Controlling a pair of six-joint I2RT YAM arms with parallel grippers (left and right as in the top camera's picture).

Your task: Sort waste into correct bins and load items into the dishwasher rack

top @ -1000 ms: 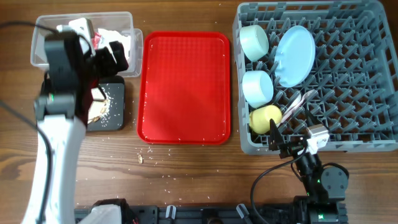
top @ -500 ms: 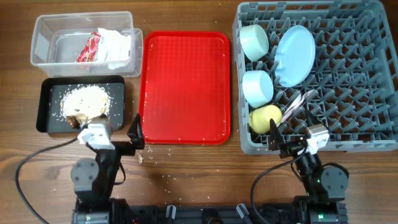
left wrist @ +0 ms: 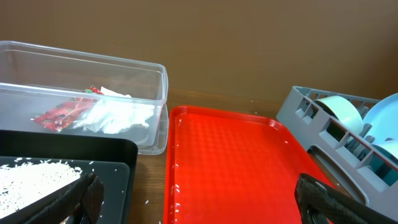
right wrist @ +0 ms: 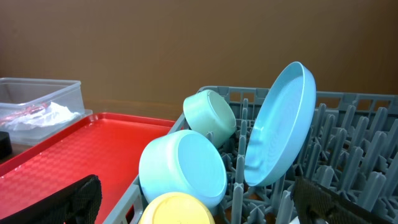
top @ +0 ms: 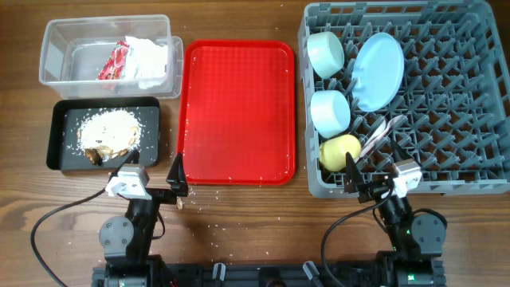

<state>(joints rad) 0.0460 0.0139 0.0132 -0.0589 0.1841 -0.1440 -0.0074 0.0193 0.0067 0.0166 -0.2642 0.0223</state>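
Observation:
The clear tub (top: 48,48) holds the red-and-white wrapper (top: 114,61) and the white napkin (top: 147,57). The black tray (top: 60,151) holds crumbly food scraps (top: 107,131). The grey rack (top: 446,104) holds two blue bowls (top: 325,53) (top: 331,112), the blue plate (top: 377,72) on edge, the yellow cup (top: 339,151) and the white fork and spoon (top: 378,134). My left gripper (top: 154,169) is open and empty at the front, between the black tray and the red tray (top: 235,112). My right gripper (top: 373,177) is open and empty at the rack's front edge.
Crumbs lie on the wooden table in front of the red tray (left wrist: 236,168). In the left wrist view the tub (left wrist: 149,74) and black tray (left wrist: 118,155) lie left. In the right wrist view the plate (right wrist: 280,130) and cup (right wrist: 177,211) are close ahead.
My left arm has pulled back from over the tub and black tray to the table's front edge, then shifted slightly right. The right arm has not moved.

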